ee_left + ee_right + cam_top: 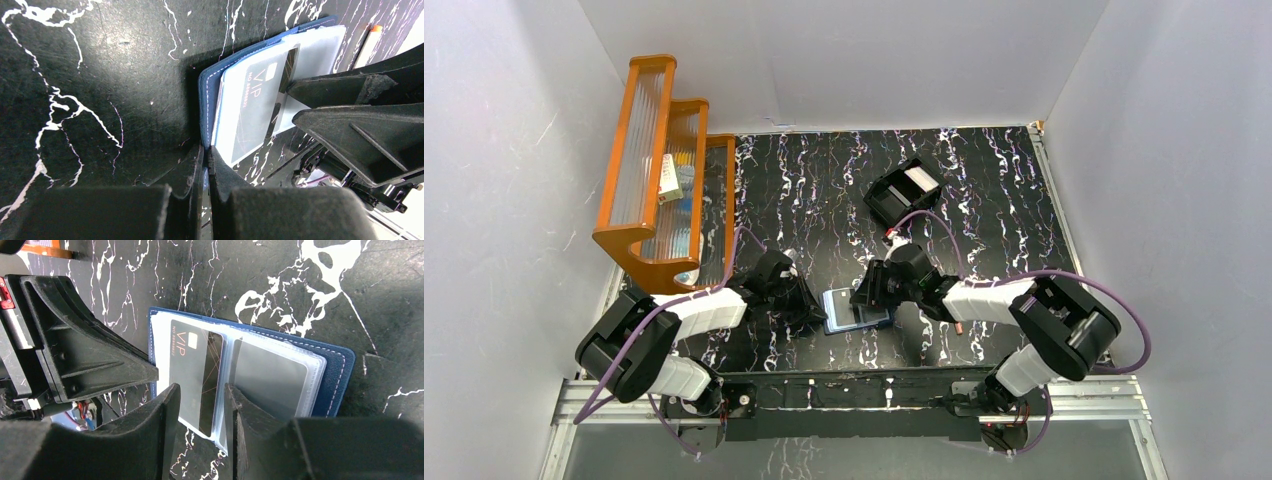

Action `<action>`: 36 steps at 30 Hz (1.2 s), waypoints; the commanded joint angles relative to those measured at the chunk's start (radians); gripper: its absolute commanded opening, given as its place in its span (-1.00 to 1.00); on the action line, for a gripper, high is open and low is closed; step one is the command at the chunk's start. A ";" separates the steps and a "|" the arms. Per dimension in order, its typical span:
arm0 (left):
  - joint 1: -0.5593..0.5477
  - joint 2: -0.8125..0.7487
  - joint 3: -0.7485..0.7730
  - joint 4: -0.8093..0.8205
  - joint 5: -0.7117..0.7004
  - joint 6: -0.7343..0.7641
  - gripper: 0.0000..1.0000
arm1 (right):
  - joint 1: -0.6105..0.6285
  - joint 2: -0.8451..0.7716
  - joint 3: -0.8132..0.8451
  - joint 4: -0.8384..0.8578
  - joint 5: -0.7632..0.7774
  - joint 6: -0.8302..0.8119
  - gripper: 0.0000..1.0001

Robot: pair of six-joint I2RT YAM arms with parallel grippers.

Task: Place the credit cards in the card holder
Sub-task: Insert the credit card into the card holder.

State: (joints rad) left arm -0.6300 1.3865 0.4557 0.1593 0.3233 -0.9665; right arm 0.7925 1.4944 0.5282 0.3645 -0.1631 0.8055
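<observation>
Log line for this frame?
left gripper: shut on card holder edge | right gripper: open over VIP card | VIP card: inside clear sleeve | card holder: lying open

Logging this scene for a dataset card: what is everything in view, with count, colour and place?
card holder: one, navy, open at table centre
credit cards: two, dark VIP one and grey one, in its clear sleeves
box: one, black, far centre, something white inside
rack: one, orange, far left
stick: one, pale, near the holder
table: one, black, white-veined
left gripper: shut on the card holder's edge
right gripper: open, astride the VIP card
</observation>
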 commanded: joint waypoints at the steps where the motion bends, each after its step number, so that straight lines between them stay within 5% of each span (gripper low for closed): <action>1: -0.002 -0.014 -0.019 -0.039 0.005 0.009 -1.00 | 0.010 0.020 0.040 -0.041 0.014 -0.040 -0.07; 14: -0.002 -0.014 -0.011 -0.051 0.004 0.013 -1.00 | 0.080 0.085 0.138 -0.051 -0.019 -0.066 -0.26; 25: -0.002 -0.071 0.022 -0.182 -0.048 0.065 -1.00 | 0.078 -0.092 0.195 -0.391 0.220 -0.124 -0.06; 36: -0.001 -0.117 0.009 -0.232 -0.080 0.077 -1.00 | 0.076 -0.215 0.114 -0.638 0.445 0.412 -0.03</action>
State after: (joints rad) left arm -0.6304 1.3006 0.4698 -0.0166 0.2714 -0.9070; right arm 0.8707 1.3144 0.6655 -0.1417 0.1638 0.9466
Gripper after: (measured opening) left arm 0.018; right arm 0.499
